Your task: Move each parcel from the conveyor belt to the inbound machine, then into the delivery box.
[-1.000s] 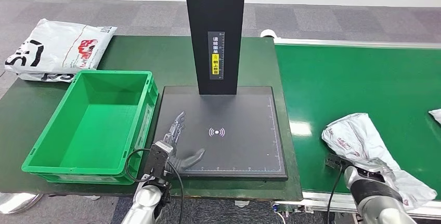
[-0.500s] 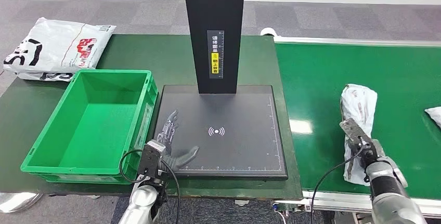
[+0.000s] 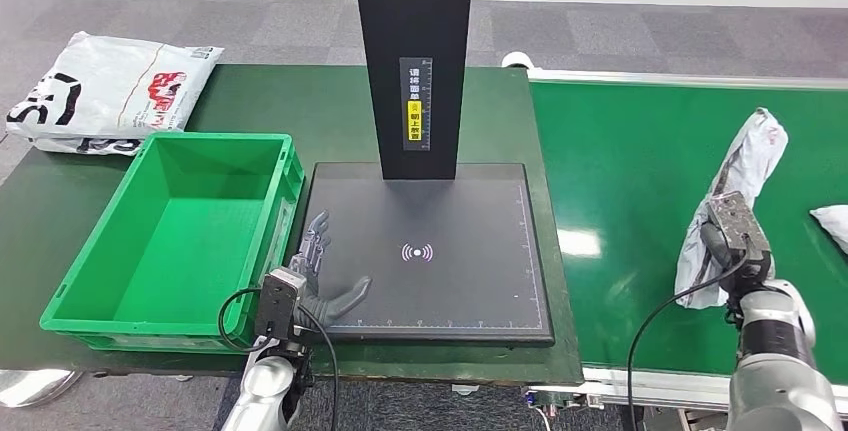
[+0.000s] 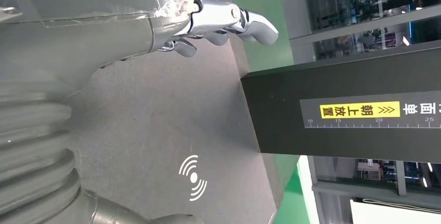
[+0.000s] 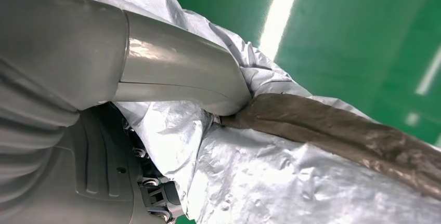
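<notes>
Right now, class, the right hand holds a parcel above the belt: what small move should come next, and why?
Probably carry the parcel across to the scanner plate. The right hand grips it clear of the belt, the plate is bare, and the left hand waits open at the plate's near corner beside the empty box.

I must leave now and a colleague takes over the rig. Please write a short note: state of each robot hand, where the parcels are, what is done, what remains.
Right robot hand grips a grey parcel lifted above the conveyor belt.
Left robot hand is open, holding nothing, over the inbound machine plate's near-left corner.
Green delivery box holds nothing.
A white parcel lies on the table behind the box; another lies at the belt's right edge.
Left: scan the held parcel, then box it.
</notes>
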